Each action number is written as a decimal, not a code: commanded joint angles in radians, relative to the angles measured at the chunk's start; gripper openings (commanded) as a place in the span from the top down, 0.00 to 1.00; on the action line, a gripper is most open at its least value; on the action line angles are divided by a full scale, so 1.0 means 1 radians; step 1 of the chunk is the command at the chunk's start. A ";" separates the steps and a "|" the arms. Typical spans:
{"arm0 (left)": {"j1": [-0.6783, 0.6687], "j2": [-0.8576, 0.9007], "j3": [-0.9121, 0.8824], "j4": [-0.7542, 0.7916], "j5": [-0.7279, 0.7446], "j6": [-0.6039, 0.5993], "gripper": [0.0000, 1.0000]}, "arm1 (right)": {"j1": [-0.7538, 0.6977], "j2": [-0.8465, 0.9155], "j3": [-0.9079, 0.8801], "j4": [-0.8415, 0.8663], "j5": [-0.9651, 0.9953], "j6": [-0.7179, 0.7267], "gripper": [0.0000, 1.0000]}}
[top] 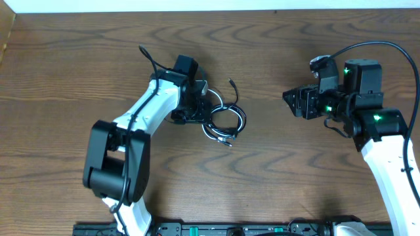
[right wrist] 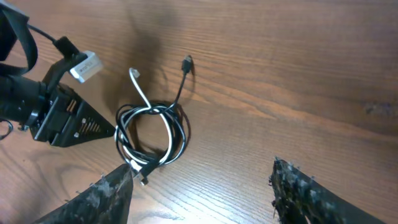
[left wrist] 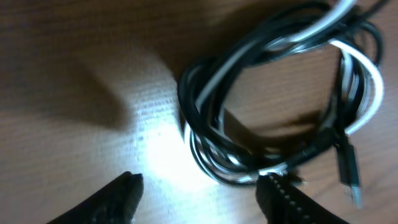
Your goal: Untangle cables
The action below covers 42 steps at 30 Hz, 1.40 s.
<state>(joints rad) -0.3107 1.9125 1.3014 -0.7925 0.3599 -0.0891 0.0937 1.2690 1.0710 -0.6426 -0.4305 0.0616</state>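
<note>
The black and white cables (top: 226,122) lie coiled together in one loop on the wooden table, with two plug ends sticking out toward the back. My left gripper (top: 204,108) sits at the coil's left edge. In the left wrist view the left gripper (left wrist: 199,182) is open, and the coil (left wrist: 273,106) lies just ahead of its fingertips, its near edge by the right finger. My right gripper (top: 289,100) hovers to the right of the coil, apart from it. In the right wrist view the right gripper (right wrist: 202,177) is open and empty, with the coil (right wrist: 152,134) beyond its left finger.
The wooden table (top: 295,170) fills the view. The white left arm (top: 141,118) reaches in from the front left, and the right arm (top: 384,144) from the front right. A thick black robot wire (top: 387,47) arcs over the right arm. The left gripper's body (right wrist: 59,118) shows in the right wrist view.
</note>
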 commanded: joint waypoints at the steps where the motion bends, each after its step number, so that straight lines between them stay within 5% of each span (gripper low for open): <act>1: -0.003 0.051 0.012 0.023 -0.013 -0.083 0.43 | -0.007 0.027 0.019 0.003 0.021 0.029 0.34; 13: -0.030 0.128 0.009 0.067 -0.013 -0.205 0.61 | -0.007 0.144 0.019 0.025 0.021 0.111 0.41; 16: -0.055 0.128 -0.004 0.105 -0.014 -0.243 0.74 | -0.007 0.172 0.019 0.029 0.021 0.156 0.43; 17: -0.076 0.128 -0.019 0.138 -0.035 -0.286 0.90 | -0.007 0.190 0.019 0.029 0.021 0.186 0.44; 18: -0.085 0.128 -0.021 0.140 -0.068 -0.315 0.92 | -0.007 0.196 0.019 0.028 0.021 0.198 0.45; 24: -0.100 0.086 0.009 0.124 -0.110 -0.344 0.93 | -0.007 0.205 0.019 0.026 0.018 0.215 0.57; 36: -0.101 -0.359 0.034 0.100 -0.047 -0.264 0.93 | 0.015 0.205 0.019 0.195 -0.406 0.215 0.58; 42: -0.101 -0.404 0.032 -0.010 -0.035 -0.263 0.93 | 0.043 0.205 0.019 0.378 -0.605 0.282 0.53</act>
<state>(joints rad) -0.4114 1.4872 1.3350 -0.7650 0.3096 -0.3653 0.1204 1.4727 1.0729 -0.3046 -0.8616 0.2878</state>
